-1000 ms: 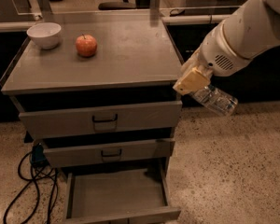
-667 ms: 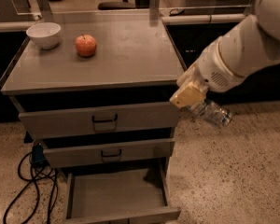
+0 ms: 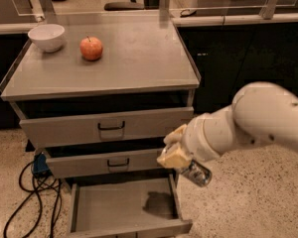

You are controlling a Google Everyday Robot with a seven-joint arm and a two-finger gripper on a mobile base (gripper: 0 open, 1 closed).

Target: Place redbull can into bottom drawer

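At the far left, dark cables [image 3: 34, 192] lie looped on the speckled floor beside the cabinet. On the worktop [image 3: 139, 58] above them a white bowl [image 3: 46, 36] sits near the left rear corner, with a red-orange apple [image 3: 91, 48] just to its right. They stand close together but apart, and neither has a part in the job.

Below the worktop, the top drawer [image 3: 64, 130] and the middle drawer [image 3: 79, 166] each stand slightly out, black handles showing. The bottom drawer [image 3: 109, 205] is pulled well out, and its grey tray is bare apart from a dark shadow towards the right.

Further right, the tool [image 3: 175, 156] hangs in front of the right end of the middle drawer, above the right-hand part of the open tray. It appears clenched on the redbull can [image 3: 197, 174], though the exact contact is hard to make out where the tan fingers [image 3: 170, 158] cover the can's upper end. The can slants down and to the right, its shiny lower end poking out beneath the tool, off the drawer's right edge and clear of the tray. The pale arm [image 3: 258, 118] runs up and away to the right.

By my reading, the task is past its middle: the drawer is open and the can is held and carried low. What is left is to bring the can leftwards over the tray, lower it inside, and let go.
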